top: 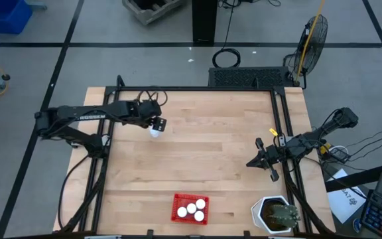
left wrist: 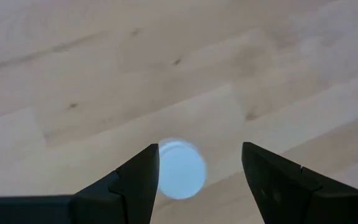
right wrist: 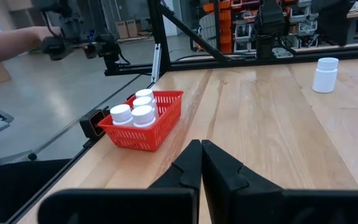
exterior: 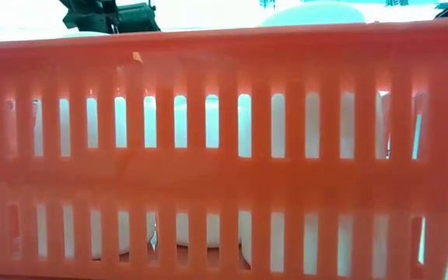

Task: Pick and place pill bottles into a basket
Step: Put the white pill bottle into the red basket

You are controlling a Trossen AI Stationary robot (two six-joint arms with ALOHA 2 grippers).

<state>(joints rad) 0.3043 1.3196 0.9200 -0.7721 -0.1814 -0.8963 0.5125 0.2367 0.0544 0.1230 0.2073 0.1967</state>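
Observation:
The red mesh basket (top: 190,208) stands near the table's near edge and holds four white pill bottles (top: 191,210). It fills the low view (exterior: 224,155) and also shows in the right wrist view (right wrist: 146,124). Another white bottle (top: 154,133) stands upright on the wood at the far left. My left gripper (top: 158,125) hovers over it, open. In the left wrist view the bottle's cap (left wrist: 180,169) lies below and between the fingers, closer to one finger (left wrist: 138,180). My right gripper (top: 260,160) is shut and empty at the table's right side.
A white octagonal pot with a green plant (top: 275,214) stands at the table's near right corner. A black frame rail (top: 280,126) runs along the right edge. A person's forearm (right wrist: 8,42) shows beyond the table. Bare wood lies between the far-left bottle and the basket.

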